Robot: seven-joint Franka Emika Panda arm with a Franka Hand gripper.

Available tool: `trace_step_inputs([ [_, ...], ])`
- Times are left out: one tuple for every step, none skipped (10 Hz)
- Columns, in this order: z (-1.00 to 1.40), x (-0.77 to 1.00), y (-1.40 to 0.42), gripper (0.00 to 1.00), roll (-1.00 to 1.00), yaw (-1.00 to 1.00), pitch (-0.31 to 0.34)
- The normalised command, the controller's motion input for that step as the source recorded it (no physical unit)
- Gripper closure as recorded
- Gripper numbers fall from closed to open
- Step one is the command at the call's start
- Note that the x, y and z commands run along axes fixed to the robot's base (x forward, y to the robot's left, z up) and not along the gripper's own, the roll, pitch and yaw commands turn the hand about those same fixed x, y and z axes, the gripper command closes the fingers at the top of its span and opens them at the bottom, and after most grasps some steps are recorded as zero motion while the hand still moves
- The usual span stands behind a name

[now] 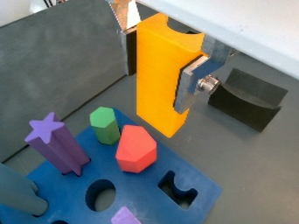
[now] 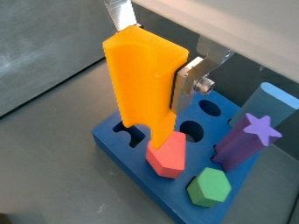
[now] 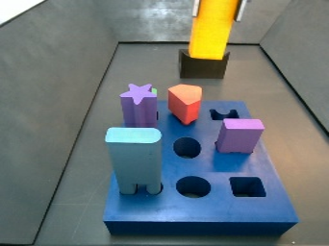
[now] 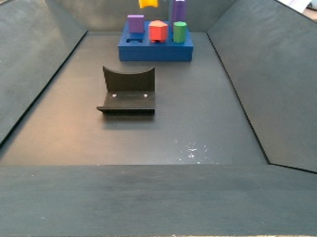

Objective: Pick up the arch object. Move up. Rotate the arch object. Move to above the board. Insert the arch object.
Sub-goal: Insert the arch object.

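Gripper (image 2: 158,44): jaws clamped on upright yellow-orange arch block (image 2: 142,77), held aloft near the blue board (image 3: 206,197).

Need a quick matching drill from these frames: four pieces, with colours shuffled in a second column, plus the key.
Pieces:
1. arch object, held up by the tool, near the board
2. star piece
3. tall two-legged block
4. hexagon piece

Colours:
A. light blue
B. green
C. yellow-orange
D. purple

Pairs: 1-C, 2-D, 3-A, 4-B
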Motion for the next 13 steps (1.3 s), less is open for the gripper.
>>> trace_step_inputs([
  [-0.13, 1.00, 0.00, 1.00, 0.06, 0.00, 0.000],
  [-0.14, 1.00, 0.00, 1.00, 0.06, 0.00, 0.000],
  [-0.14, 1.00, 0.00, 1.00, 0.06, 0.00, 0.000],
  [-0.21, 1.00, 0.00, 1.00, 0.03, 0.00, -0.034],
  [-0.34, 0.97, -0.10, 1.00, 0.00, 0.00, -0.240],
  [-0.34, 0.95, -0.12, 1.00, 0.00, 0.00, -0.251],
  [-0.38, 0.97, -0.10, 1.00, 0.00, 0.00, -0.251],
  [-0.45, 0.99, -0.04, 1.00, -0.03, 0.00, -0.243],
  [-0.46, 0.99, -0.03, 1.00, -0.05, 0.00, -0.251],
  [-0.49, 1.00, 0.00, 1.00, -0.07, 0.00, -0.247],
  [-0.49, 1.00, 0.00, 1.00, -0.07, 0.00, -0.249],
  [-0.50, 1.00, 0.00, 1.00, -0.07, 0.00, -0.240],
  [-0.47, 0.91, -0.19, 1.00, 0.00, 0.00, -0.179],
])
